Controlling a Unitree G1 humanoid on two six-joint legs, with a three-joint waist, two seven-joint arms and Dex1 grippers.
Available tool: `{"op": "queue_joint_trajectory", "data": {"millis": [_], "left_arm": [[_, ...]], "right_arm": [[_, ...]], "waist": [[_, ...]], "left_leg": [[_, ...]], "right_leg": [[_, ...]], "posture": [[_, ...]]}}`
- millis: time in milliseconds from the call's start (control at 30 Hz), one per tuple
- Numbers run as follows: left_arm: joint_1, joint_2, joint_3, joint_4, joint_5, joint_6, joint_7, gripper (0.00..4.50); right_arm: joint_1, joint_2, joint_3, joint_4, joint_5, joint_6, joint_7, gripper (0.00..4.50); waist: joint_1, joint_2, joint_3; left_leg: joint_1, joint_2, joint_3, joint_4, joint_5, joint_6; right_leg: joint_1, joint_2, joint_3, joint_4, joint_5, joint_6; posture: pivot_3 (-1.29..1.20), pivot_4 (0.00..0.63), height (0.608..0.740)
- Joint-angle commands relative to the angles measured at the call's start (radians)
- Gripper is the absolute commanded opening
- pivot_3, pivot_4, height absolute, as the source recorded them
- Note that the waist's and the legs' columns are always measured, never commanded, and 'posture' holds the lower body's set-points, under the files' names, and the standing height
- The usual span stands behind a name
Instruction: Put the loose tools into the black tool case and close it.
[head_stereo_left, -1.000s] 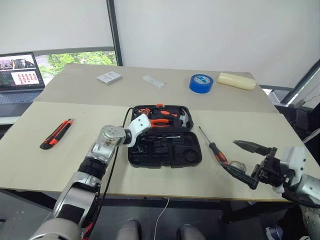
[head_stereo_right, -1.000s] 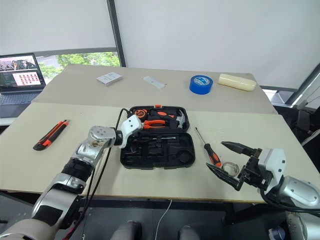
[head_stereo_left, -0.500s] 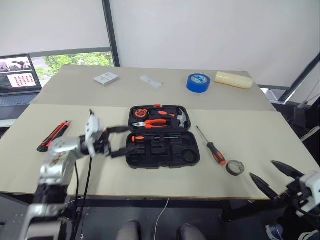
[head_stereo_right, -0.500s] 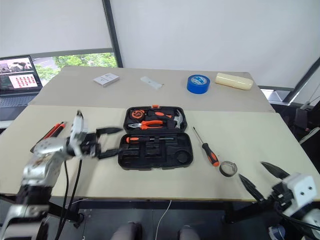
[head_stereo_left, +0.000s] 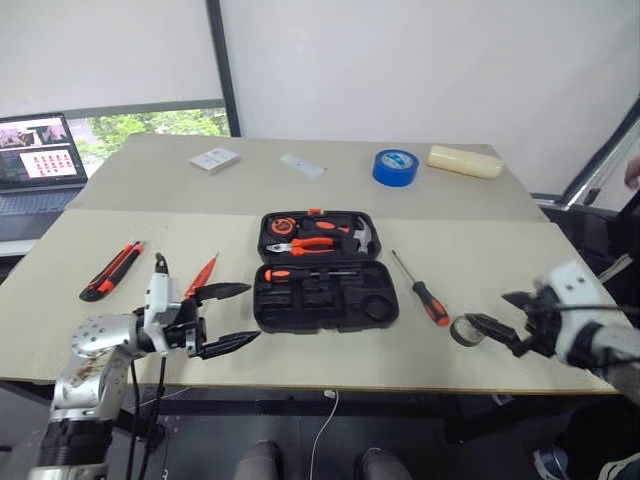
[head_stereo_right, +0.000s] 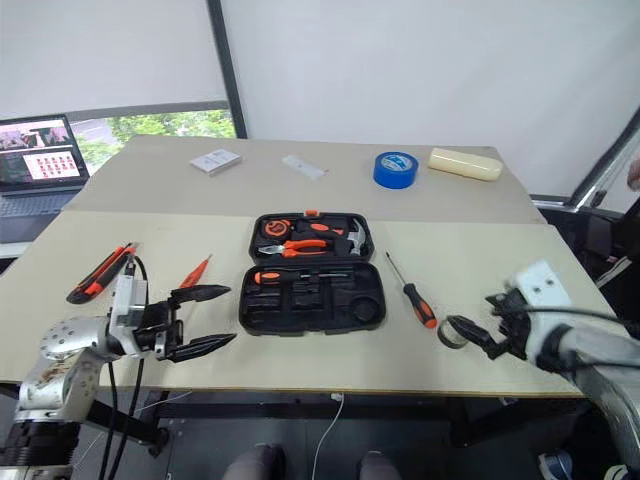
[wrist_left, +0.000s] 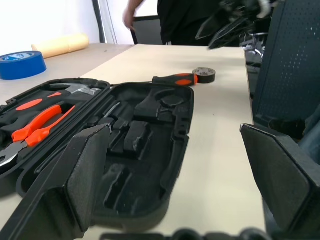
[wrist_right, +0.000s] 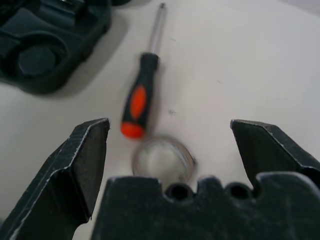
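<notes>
Black case (head_stereo_left: 325, 270) sits open mid-frame, one screwdriver in it so far. Left on the surface: knife (head_stereo_left: 112, 270) and orange screwdriver (head_stereo_left: 201, 274) at left, screwdriver (head_stereo_left: 422, 290) and tape (head_stereo_left: 464, 330) at right. Both grippers (head_stereo_left: 228, 318) (head_stereo_left: 497, 318) empty, jaws apart. Lid not shut.

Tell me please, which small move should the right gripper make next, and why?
Probably lower the open right gripper around the black and orange screwdriver and close. The screwdriver lies loose on the table, right before its fingers, outside the open black tool case.
</notes>
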Motion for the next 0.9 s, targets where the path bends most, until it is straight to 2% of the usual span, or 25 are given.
{"op": "queue_joint_trajectory", "data": {"millis": [33, 100, 200, 300, 467, 567, 667, 733, 833, 900], "left_arm": [[-0.002, -0.003, -0.011, -0.027, -0.001, -0.021, 0.014, 4.44], [-0.001, -0.005, -0.014, -0.034, -0.003, -0.022, 0.02, 4.44], [0.011, -0.004, -0.015, -0.044, -0.004, -0.028, 0.028, 4.5], [0.021, 0.001, -0.011, -0.051, -0.006, -0.035, 0.031, 4.5], [0.043, 0.001, 0.011, -0.064, -0.017, -0.041, 0.06, 4.5], [0.058, -0.001, 0.026, -0.066, -0.022, -0.042, 0.08, 4.5], [0.075, -0.004, 0.045, -0.064, -0.024, -0.044, 0.105, 4.5], [0.087, -0.006, 0.056, -0.06, -0.022, -0.048, 0.122, 4.5], [0.097, -0.011, 0.063, -0.053, -0.019, -0.053, 0.145, 4.5], [0.1, -0.02, 0.064, -0.051, -0.015, -0.059, 0.164, 4.5]], "right_arm": [[-0.16, 0.017, 0.157, 0.103, -0.076, 0.095, -0.02, 4.5], [-0.23, 0.039, 0.214, 0.147, -0.089, 0.147, -0.018, 4.5], [-0.289, 0.039, 0.303, 0.193, -0.111, 0.253, -0.009, 3.84], [-0.3, 0.057, 0.317, 0.21, -0.146, 0.249, -0.026, 2.71], [-0.279, 0.13, 0.172, 0.162, -0.143, 0.196, -0.065, 1.02], [-0.252, 0.117, 0.123, 0.126, -0.177, 0.045, -0.04, 1.01], [-0.253, 0.103, 0.124, 0.115, -0.204, -0.282, 0.128, 1.01], [-0.309, 0.091, 0.185, 0.133, -0.228, -0.479, 0.284, 1.01], [-0.46, 0.102, 0.332, 0.23, -0.302, -0.569, 0.442, 1.01], [-0.597, 0.139, 0.485, 0.364, -0.417, -0.636, 0.548, 1.01]], "waist": [[-0.001, 0.0, 0.0], [0.003, 0.0, 0.0], [0.007, 0.0, 0.0], [0.01, 0.0, 0.0], [0.011, 0.0, 0.0], [0.011, 0.0, 0.0], [0.01, 0.0, 0.0], [0.002, 0.001, 0.0], [-0.016, 0.001, 0.001], [-0.023, 0.002, 0.001]], "left_leg": [[-0.003, 0.0, 0.0, 0.0, 0.001, 0.001], [-0.011, 0.0, 0.0, -0.001, 0.0, 0.003], [-0.018, -0.001, -0.001, -0.001, -0.002, 0.006], [-0.02, -0.001, 0.0, -0.001, -0.003, 0.008], [-0.02, 0.0, -0.001, 0.003, -0.003, 0.008], [-0.02, 0.0, 0.0, 0.005, -0.001, 0.009], [-0.02, 0.0, 0.0, 0.006, -0.001, 0.01], [-0.019, 0.0, 0.0, 0.006, -0.001, 0.01], [-0.017, 0.001, 0.0, 0.006, -0.001, 0.01], [-0.015, 0.002, 0.0, 0.005, -0.001, 0.01]], "right_leg": [[-0.003, 0.001, 0.001, 0.0, 0.002, -0.004], [-0.011, 0.001, 0.002, 0.001, 0.005, 0.003], [-0.017, 0.002, 0.001, 0.001, 0.005, 0.005], [-0.019, 0.002, 0.001, 0.001, 0.004, 0.005], [-0.017, 0.002, 0.0, 0.001, 0.005, 0.005], [-0.016, 0.002, 0.0, 0.001, 0.007, 0.006], [-0.016, 0.001, 0.001, 0.001, 0.008, 0.005], [-0.016, 0.002, 0.001, 0.001, 0.008, 0.006], [-0.016, 0.003, 0.001, 0.003, 0.008, 0.006], [-0.015, 0.004, 0.001, 0.003, 0.009, 0.005]], "posture": [[0.0, 0.15, 0.74], [0.0, 0.15, 0.74], [0.0, 0.15, 0.74], [0.0, 0.15, 0.74], [0.0, 0.15, 0.74], [0.0, 0.15, 0.74], [0.0, 0.15, 0.74], [0.0, 0.15, 0.74], [0.0, 0.15, 0.74], [0.0, 0.15, 0.74]]}}
